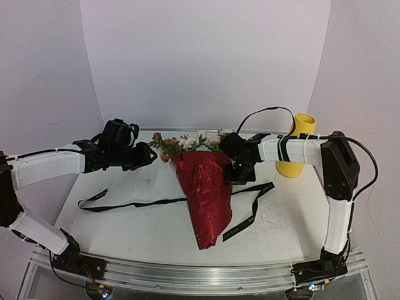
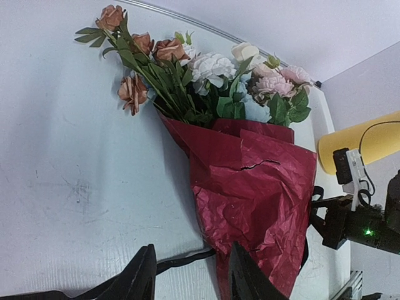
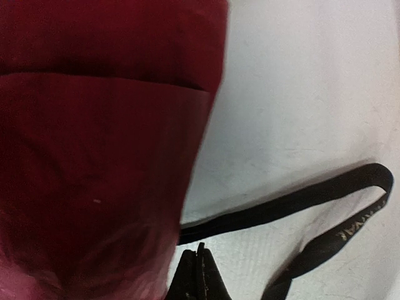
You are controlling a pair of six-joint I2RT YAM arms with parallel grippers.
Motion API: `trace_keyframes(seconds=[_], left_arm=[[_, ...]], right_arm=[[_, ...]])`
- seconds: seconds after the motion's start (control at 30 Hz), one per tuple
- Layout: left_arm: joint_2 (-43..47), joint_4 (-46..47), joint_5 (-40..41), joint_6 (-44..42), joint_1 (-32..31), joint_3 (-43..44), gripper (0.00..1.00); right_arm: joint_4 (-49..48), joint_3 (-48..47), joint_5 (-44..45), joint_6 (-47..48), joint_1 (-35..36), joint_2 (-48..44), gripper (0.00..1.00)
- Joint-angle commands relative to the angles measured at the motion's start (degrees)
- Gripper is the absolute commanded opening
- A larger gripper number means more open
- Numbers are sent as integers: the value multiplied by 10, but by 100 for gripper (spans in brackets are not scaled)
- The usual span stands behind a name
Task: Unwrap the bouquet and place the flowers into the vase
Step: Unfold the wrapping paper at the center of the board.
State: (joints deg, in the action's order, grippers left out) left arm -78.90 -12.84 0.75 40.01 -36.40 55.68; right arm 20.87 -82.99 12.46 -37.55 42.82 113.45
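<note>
- Unwrapping is the step in hand, I judge: the black ribbon (image 1: 137, 202) lies loose, while the dark red wrap (image 1: 206, 194) encloses the stems.
- The bouquet (image 2: 237, 169) lies flat, with the flowers (image 1: 187, 142) toward 12 o'clock. The vase (image 1: 302, 128) stands at its 2 o'clock.
- The right gripper (image 3: 199, 270) is closed at the wrap's 3 o'clock edge. I cannot tell if it pinches the sheet.
- The left gripper (image 2: 192, 265), half open and empty, hovers at 9 o'clock.
- The next move probably calls for peeling the sheet sideways off the stems.

Bouquet (image 1: 203, 187) on table (image 1: 137, 225), vase (image 1: 299, 147) behind to right
</note>
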Motion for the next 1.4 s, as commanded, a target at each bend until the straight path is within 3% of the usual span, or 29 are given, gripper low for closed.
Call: trace_keyframes(seconds=[0.0,0.37,0.67,0.9,1.23,1.37], left_arm=[[31,-11,34,-15,0,-5,41],[59,-58,70,-40,0,14,40],[90,-90,86,-33,0,4,41],[55,-97,65,-20,0,25,43],[-41,-112,-20,-7,0,37,43],[-57,-112,-57,1,0,13,42]], right_arm=[[-25,-53,-100,58,23,10,0],[-194,-111,-373,94,82,69,6],[-227,-193,-517,139,150,122,16],[-236,-121,-464,167,156,53,34],[-233,-20,-280,150,156,-31,48],[-200,-11,-202,145,156,-46,49]])
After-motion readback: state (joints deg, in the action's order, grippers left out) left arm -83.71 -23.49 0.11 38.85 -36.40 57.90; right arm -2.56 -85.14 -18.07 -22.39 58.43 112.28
